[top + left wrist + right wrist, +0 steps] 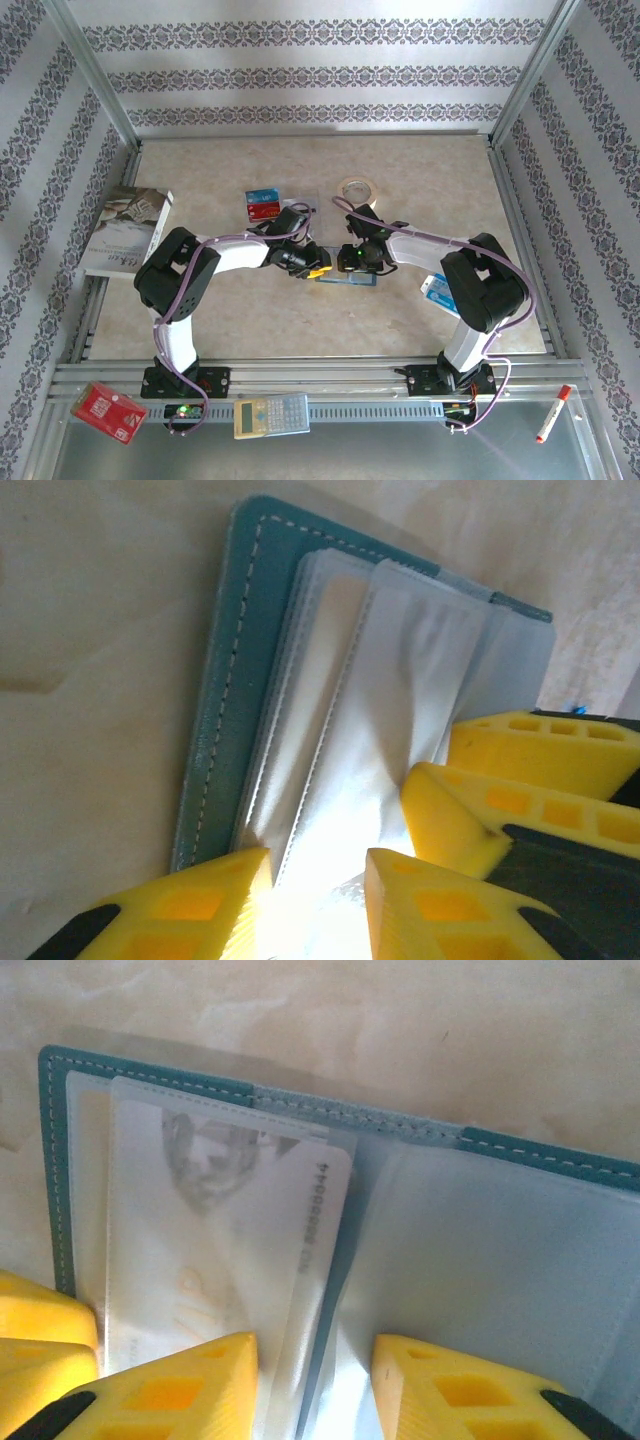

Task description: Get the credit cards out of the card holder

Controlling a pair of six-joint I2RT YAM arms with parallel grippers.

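The teal card holder (348,279) lies open on the table between both arms, its clear sleeves fanned up. In the right wrist view a pale silver-grey credit card (235,1230) sits inside a sleeve of the card holder (150,1068). My right gripper (314,1352) is open and straddles that sleeve's edge. My left gripper (318,868) is open too, with a crumpled clear sleeve between its yellow fingers, over the card holder (225,680). The right gripper's fingers (470,805) press in beside it. Blue and red credit cards (262,204) lie on the table behind the left gripper (318,268).
A tape roll (357,188) lies at the back. A book (125,232) overhangs the left edge. A blue-and-white packet (437,290) sits under the right arm. On the front rail lie a red board (110,412), a calculator (272,415) and a marker (552,413).
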